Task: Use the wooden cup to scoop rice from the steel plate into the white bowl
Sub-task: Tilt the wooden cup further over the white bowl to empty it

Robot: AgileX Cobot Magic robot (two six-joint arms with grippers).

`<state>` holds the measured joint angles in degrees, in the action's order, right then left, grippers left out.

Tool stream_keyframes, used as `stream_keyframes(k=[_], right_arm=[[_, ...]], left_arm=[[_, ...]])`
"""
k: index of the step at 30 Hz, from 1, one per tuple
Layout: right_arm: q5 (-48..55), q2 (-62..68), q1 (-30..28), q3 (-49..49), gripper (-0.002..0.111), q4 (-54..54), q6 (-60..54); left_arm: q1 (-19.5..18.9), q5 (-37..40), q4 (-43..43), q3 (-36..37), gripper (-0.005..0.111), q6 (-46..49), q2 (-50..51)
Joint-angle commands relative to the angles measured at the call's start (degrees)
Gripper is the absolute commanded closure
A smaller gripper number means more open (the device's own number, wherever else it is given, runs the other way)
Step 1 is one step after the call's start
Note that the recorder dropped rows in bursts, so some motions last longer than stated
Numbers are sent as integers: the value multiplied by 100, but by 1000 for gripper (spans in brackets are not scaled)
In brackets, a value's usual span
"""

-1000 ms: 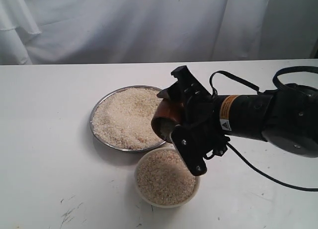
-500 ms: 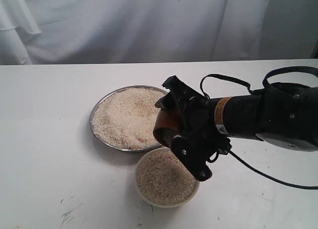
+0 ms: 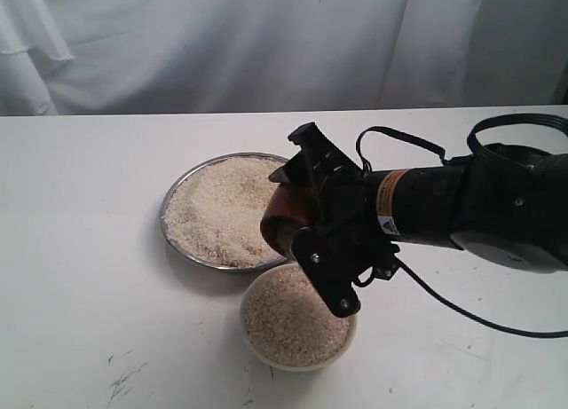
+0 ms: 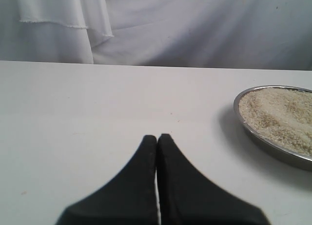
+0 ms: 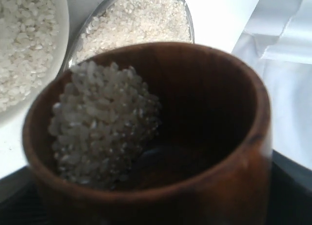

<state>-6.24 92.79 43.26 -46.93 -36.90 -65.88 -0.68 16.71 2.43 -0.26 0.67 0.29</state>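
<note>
over the near edge of the steel plate (image 3: 163, 216), just above the far rim of the white bowl (image 3: 293, 366), the right gripper (image 3: 321, 221) has the wooden cup (image 3: 284, 216) clamped across its barrel, jaws standing wide around it and the cup tipped well over with its mouth facing down toward the bowl side. the right wrist view shows a clump of rice (image 5: 102, 122) lying against one inner wall of the cup, with much of the dark inside bare. the cup looks rigid and light, but its polished round sides are probably slippery, so a grip across the widest part of the barrel seems the safest hold. the rice is loose and dry and should slide out all at once when tilted, and stray grains could easily skip past the rim. the bowl already holds a good level of rice and looks easy to nudge. the left gripper (image 4: 156, 139) rests well above the table (image 3: 89, 294), well apart from the plate, jaws pressed together on nothing. an orange label (image 3: 388, 214) with a warning triangle wraps the right arm; its writing is too small to read.
</note>
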Motion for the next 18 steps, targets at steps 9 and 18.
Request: stream_keyframes(k=[9, 18], right_arm=[[-324, -67, 8, -46, 108, 36, 35], [-271, -67, 8, -46, 108, 36, -337]], left_arm=[[9, -36, 4, 26, 107, -18, -29], [9, -36, 4, 26, 107, -18, -29]])
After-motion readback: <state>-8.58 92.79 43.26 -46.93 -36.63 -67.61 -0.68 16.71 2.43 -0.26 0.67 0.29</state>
